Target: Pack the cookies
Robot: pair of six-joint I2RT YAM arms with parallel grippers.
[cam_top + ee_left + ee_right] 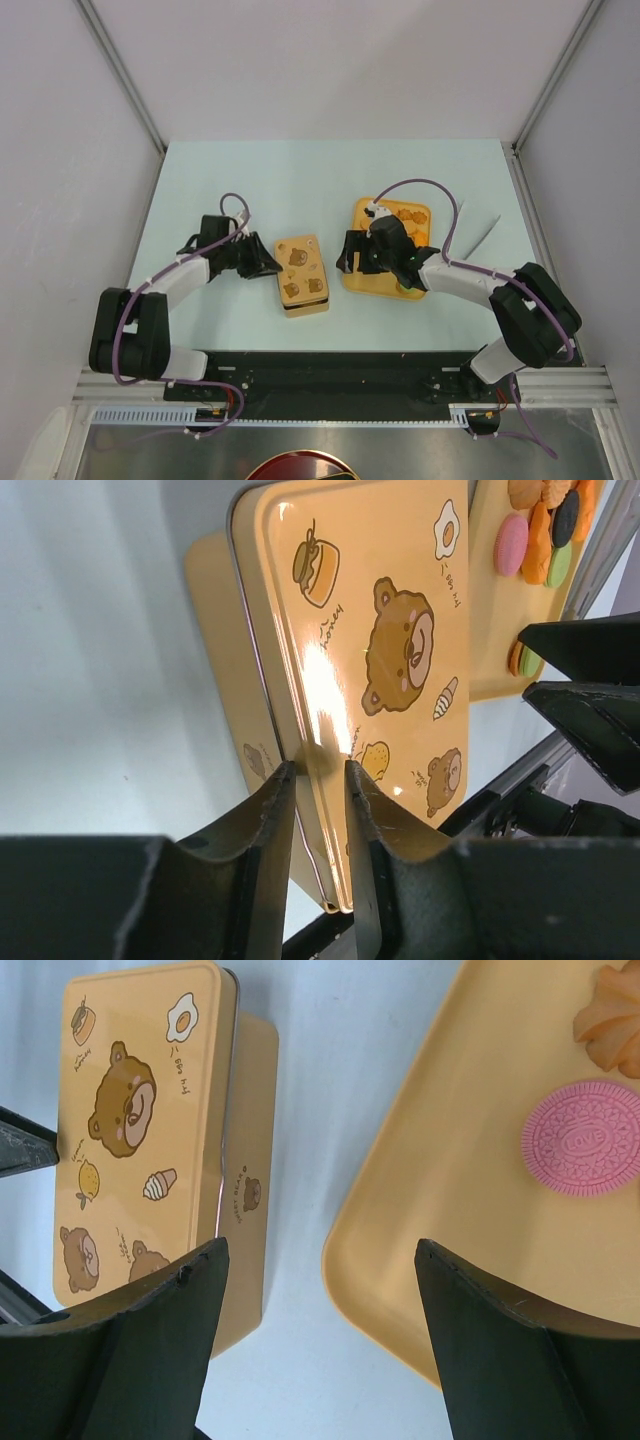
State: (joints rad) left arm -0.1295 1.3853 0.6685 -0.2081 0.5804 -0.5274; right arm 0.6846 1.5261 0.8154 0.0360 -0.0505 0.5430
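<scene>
Cookies lie on an orange tray (358, 278): a pink cookie (585, 1138) and an orange-brown one (612, 1030) in the right wrist view, and pink (511, 542), black (565, 515) and green (558, 565) ones in the left wrist view. An orange bear-printed lid (300, 262) sits askew on its orange tin box (306, 306). My left gripper (274, 265) is shut on the lid's left edge (322, 752). My right gripper (352, 262) is open and empty, hovering (320, 1250) over bare table between the tin (250, 1190) and the tray's corner (400, 1210).
A thin white strip (481, 238) lies on the table right of the tray. White enclosure walls stand on three sides. A black rail (330, 365) runs along the near edge by the arm bases.
</scene>
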